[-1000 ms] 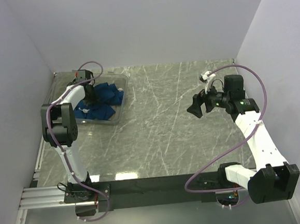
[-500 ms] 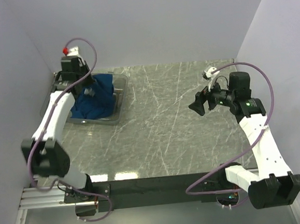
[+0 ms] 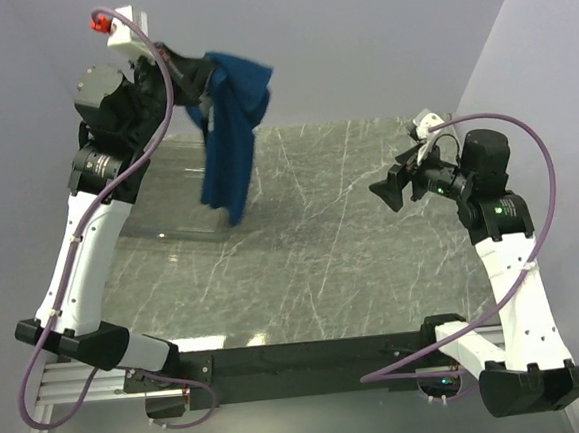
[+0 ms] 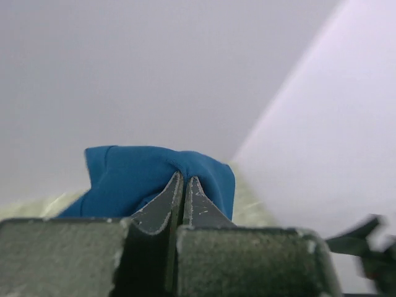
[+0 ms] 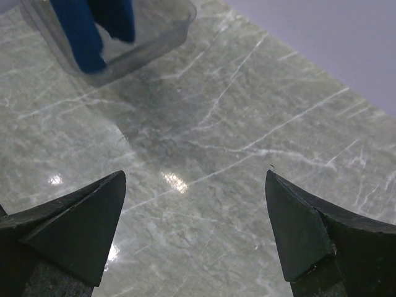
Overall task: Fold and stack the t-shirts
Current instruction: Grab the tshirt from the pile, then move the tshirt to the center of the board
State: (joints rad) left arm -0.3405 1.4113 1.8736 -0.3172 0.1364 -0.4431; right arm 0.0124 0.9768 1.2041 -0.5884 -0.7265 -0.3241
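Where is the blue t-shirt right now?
Top view, far left: the t-shirt hangs from the shut left gripper, held high, its lower end dangling over the clear bin.

My left pincer (image 4: 185,179) is matt, grainy dark plastic. The t-shirt (image 3: 231,131) is soft, matt cloth. The bench (image 3: 352,242) is glossy, veined stone. The bin (image 5: 162,32) at its far left corner is clear, smooth plastic.

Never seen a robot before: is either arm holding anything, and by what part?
Left gripper pinches a bunched fold of the dark blue t-shirt, which hangs down. Right gripper is open, empty.
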